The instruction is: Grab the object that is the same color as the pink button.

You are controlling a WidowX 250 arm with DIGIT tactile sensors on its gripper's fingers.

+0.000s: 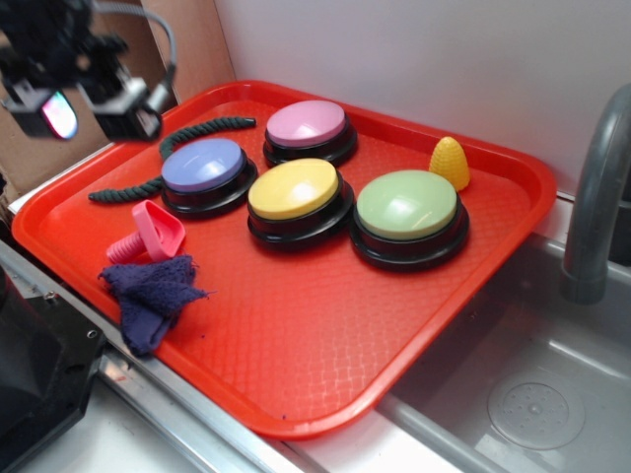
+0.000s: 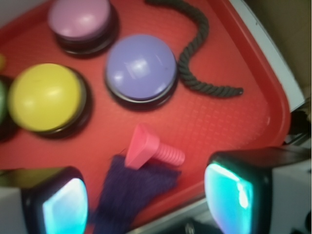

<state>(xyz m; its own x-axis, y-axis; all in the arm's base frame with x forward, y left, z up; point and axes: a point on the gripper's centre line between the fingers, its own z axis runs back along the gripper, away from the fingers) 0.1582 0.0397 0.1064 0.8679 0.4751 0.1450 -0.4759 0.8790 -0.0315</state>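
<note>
The pink toy bolt (image 1: 148, 233) lies on its side near the left corner of the red tray (image 1: 325, 335), just in front of the purple-blue button (image 1: 204, 174) and right beside the dark blue cloth (image 1: 153, 294). Its long axis runs at a steep angle to the tray's near-left edge: in the exterior view the ribbed shaft points out toward the tray's left rim while the flat, rounded-triangular head faces inward toward the buttons. The head seems to touch or slightly overlap the cloth's upper edge.

The hand (image 1: 94, 106) hangs in the air above the tray's far-left corner, well apart from the bolt, with nothing in it. From the exterior view I cannot tell the gap between its fingers, but the wrist view shows both fingertips (image 2: 63, 202) set wide apart at the bottom of the picture, with the bolt (image 2: 152, 151) and the cloth (image 2: 129, 195) lying between and beyond them, so it stands open.

The wrist view also gives the shaft's ribbing clearly and shows the dark green rope (image 2: 195, 53) curling beside the purple-blue button (image 2: 141, 68), with the pink button (image 2: 80, 19) and the yellow button (image 2: 44, 97) further on. Only the exterior view takes in the whole tray: the pink button (image 1: 308, 128) at the back, the green button (image 1: 408, 212), a small yellow toy corn (image 1: 450, 163), and the grey tap (image 1: 596, 197) over the sink (image 1: 532, 394) to the right.
</note>
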